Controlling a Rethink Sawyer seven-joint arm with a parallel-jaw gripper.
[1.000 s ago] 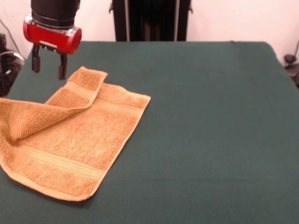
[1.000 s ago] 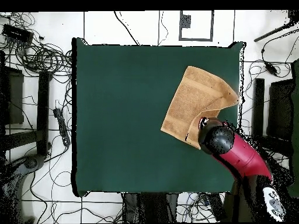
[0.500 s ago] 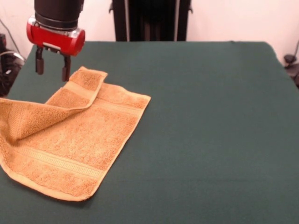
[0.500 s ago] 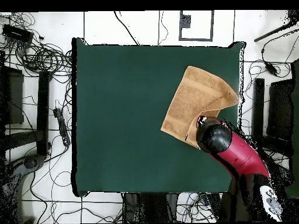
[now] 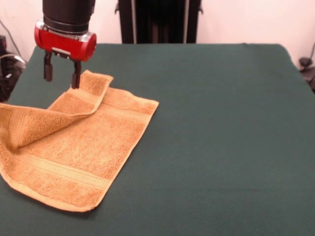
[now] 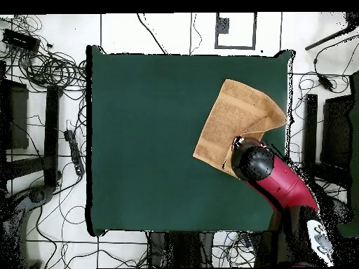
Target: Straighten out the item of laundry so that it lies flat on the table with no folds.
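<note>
Golden-orange terry towel (image 5: pixel 74 147) on the green table (image 5: pixel 221 137), one corner folded over, gripper (image 5: pixel 62 77) open and empty above that corner

Even, bright, diffuse light; soft shadow under towel (image 5: pixel 74 142) edge; no glare.

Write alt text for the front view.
A golden-orange terry towel lies on a dark green table with one corner folded over itself. The red and black arm's open hand hangs just over the folded corner, holding nothing.
</note>
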